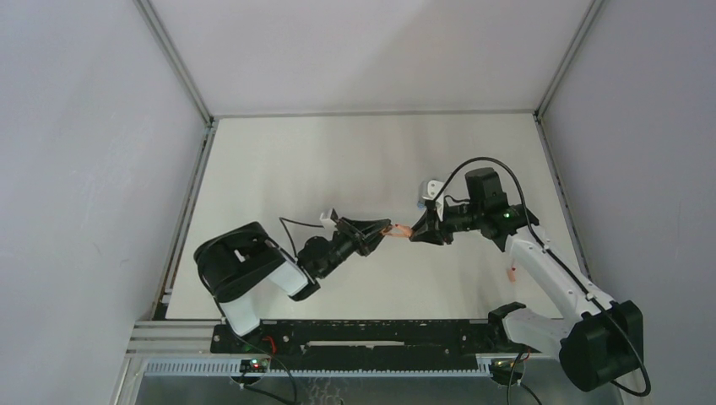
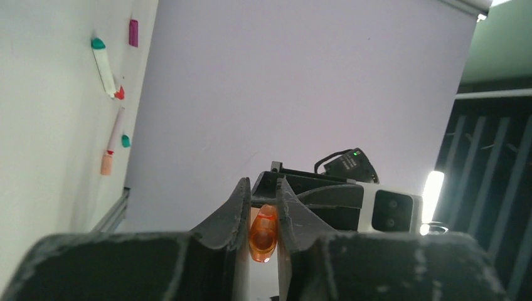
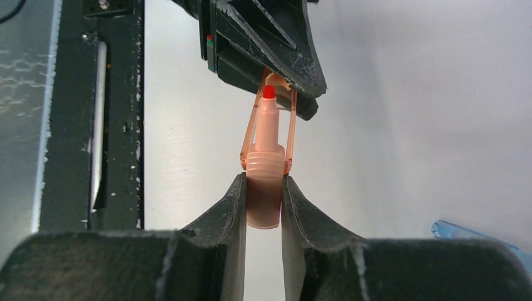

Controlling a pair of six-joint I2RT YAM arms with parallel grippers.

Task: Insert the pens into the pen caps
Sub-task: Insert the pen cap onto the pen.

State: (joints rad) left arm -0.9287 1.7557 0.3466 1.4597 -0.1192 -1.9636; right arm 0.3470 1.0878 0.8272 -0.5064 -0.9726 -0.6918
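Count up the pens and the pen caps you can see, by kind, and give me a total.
Pens: 3, namely the red-tipped pen in the right gripper, the white pen and the thin pen.
Pen caps: 4, namely the orange cap in the left gripper, the magenta cap, the teal cap and the light blue cap.
Total: 7

The cap (image 2: 263, 235) was translucent orange, the pen (image 3: 265, 163) salmon-pink with a red tip, the table (image 1: 338, 160) white, the walls (image 1: 76, 169) grey.
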